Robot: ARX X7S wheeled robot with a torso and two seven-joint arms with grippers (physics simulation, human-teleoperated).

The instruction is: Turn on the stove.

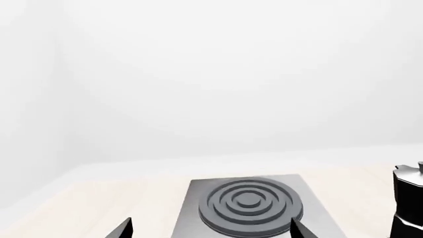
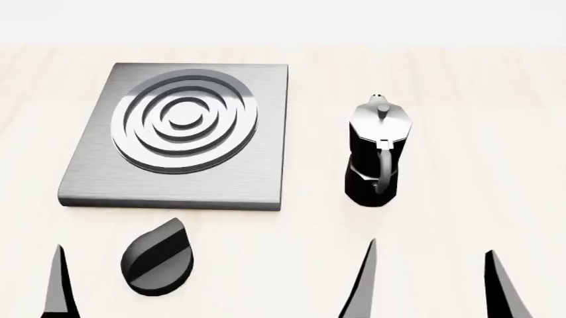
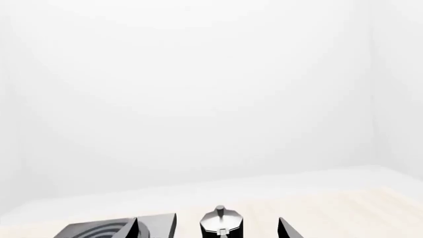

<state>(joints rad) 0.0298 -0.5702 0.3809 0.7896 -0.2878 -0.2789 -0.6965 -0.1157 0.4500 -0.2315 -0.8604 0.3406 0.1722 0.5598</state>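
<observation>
The stove (image 2: 89, 179) is a flat grey metal slab with raised burner rings, lying at the left of the pale wooden table. Its black ridged knob (image 2: 158, 257) lies on the table just in front of the slab. My left gripper (image 1: 210, 230) is open and empty, and the burner rings (image 1: 250, 203) show ahead between its fingertips. In the head view only one left fingertip (image 2: 57, 285) shows, to the left of the knob. My right gripper (image 2: 433, 285) is open and empty, to the right of the knob. The knob is out of both wrist views.
A black-and-silver moka pot (image 2: 376, 152) stands upright to the right of the stove. It also shows in the right wrist view (image 3: 221, 225) and at the edge of the left wrist view (image 1: 409, 203). A white wall rises behind the table.
</observation>
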